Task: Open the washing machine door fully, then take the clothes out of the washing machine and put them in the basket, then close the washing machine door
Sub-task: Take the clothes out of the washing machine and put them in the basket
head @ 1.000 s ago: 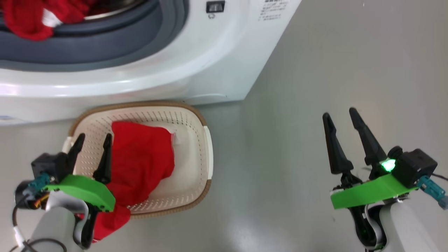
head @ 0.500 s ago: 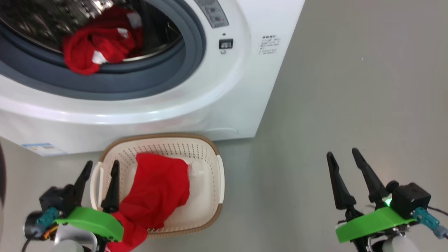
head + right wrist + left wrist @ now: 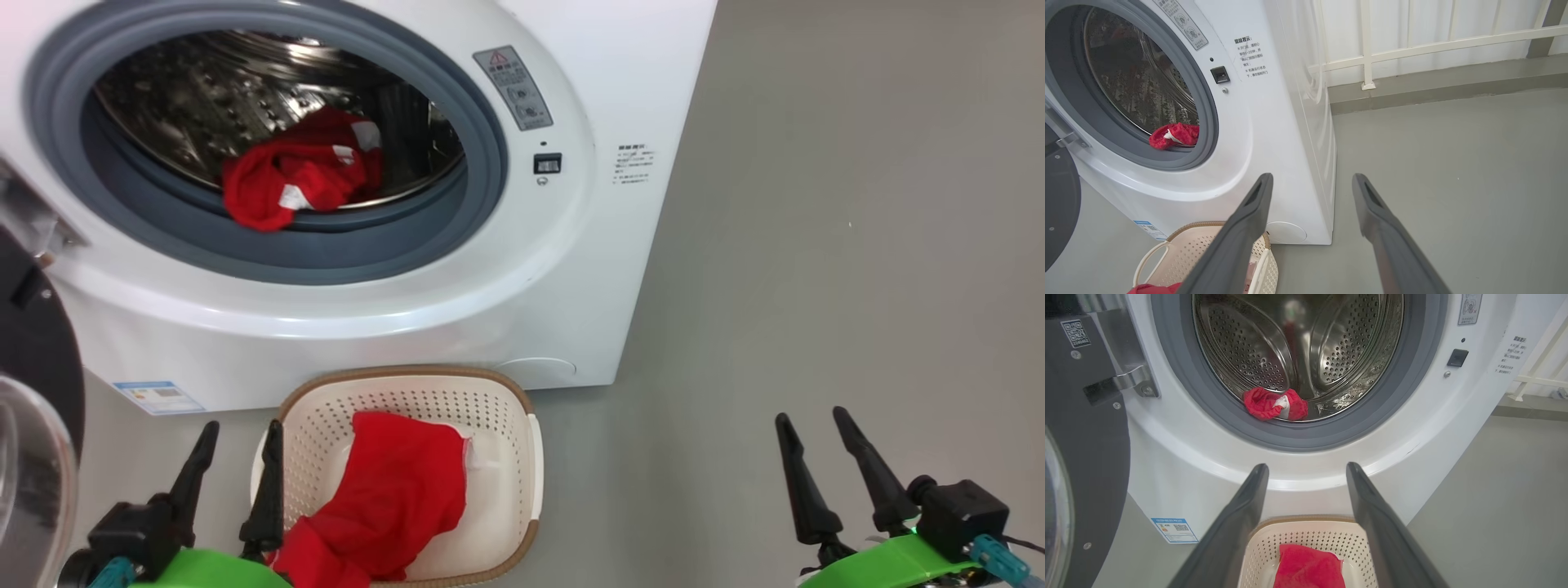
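On the floor (image 3: pixel 816 245) before the robot, one washing machine (image 3: pixel 571 269) is seen, white and boxy. Its one round opening is ringed by a grey-blue rubber ring (image 3: pixel 326 261). The single washing machine door (image 3: pixel 33 343) is swung wide open to the left, and its black rim and clear glass are seen at the left edge of the head view. One blue sticker (image 3: pixel 159 398) is stuck at the lower left corner of the front.

Of the clothes (image 3: pixel 294 180), two red pieces are counted. One is bunched, with white trim showing, at the near lip of the steel drum (image 3: pixel 1331 347). The second garment (image 3: pixel 400 490) is spread inside the one basket (image 3: pixel 408 376), from its middle toward its near left corner. The basket is set on the floor just in front of the machine, toward the machine's right side. Whether the two touch cannot be told.

Two grippers are counted, each with two dark fingers. The left gripper (image 3: pixel 242 429) is held over the left edge of the basket, fingers apart and nothing between them. The right gripper (image 3: pixel 812 416) is held over bare floor, well to the right of the basket, fingers likewise apart and empty. One white railing (image 3: pixel 1412 45) is seen against the far wall in the right wrist view.
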Motion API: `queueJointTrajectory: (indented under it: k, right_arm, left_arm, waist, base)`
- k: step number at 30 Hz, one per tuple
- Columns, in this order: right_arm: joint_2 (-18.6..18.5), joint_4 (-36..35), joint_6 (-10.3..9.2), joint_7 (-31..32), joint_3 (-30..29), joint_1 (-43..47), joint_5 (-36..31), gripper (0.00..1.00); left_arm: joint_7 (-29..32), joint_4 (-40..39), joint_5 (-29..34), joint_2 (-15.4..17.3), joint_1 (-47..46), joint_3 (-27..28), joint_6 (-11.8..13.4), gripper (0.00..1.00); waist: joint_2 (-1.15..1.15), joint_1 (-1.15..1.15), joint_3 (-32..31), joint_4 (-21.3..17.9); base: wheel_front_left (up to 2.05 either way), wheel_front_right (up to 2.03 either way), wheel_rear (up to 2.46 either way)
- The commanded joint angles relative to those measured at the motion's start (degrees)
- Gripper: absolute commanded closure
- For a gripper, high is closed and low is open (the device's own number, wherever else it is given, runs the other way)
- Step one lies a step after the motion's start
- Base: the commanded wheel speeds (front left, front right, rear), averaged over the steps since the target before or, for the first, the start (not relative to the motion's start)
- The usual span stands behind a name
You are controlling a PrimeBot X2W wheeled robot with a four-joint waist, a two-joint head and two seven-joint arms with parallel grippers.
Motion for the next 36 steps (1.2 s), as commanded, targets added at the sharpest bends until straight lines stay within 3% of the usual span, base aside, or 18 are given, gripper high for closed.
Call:
queueJointTrajectory:
  k: [1, 14, 36]
  right_arm:
    - [-0.4, -1.63, 0.43, -0.37, 0.62, 0.22, -0.81, 0.0]
    - [-0.4, -1.89, 0.43, -0.37, -0.59, 2.47, -1.01, 0.0]
    - [-0.4, -2.13, 0.43, -0.37, 0.49, -0.44, -0.75, 0.0]
  left_arm:
    - [-0.46, -2.73, 0.57, 0.66, 0.68, 2.72, -0.31, 0.0]
    - [-0.46, -10.12, 0.85, -1.56, 7.37, 5.48, -0.31, 0.0]
    - [-0.46, -10.62, 1.36, -1.71, 4.91, 5.1, -0.31, 0.0]
  waist:
    - [0.0, 0.0, -0.8, 0.89]
    - [0.0, 0.0, -1.22, 1.7]
    - [0.0, 0.0, 1.46, 1.09]
  base:
    - [0.0, 0.0, 0.0]
    - [0.0, 0.0, 0.0]
    - [0.0, 0.0, 0.0]
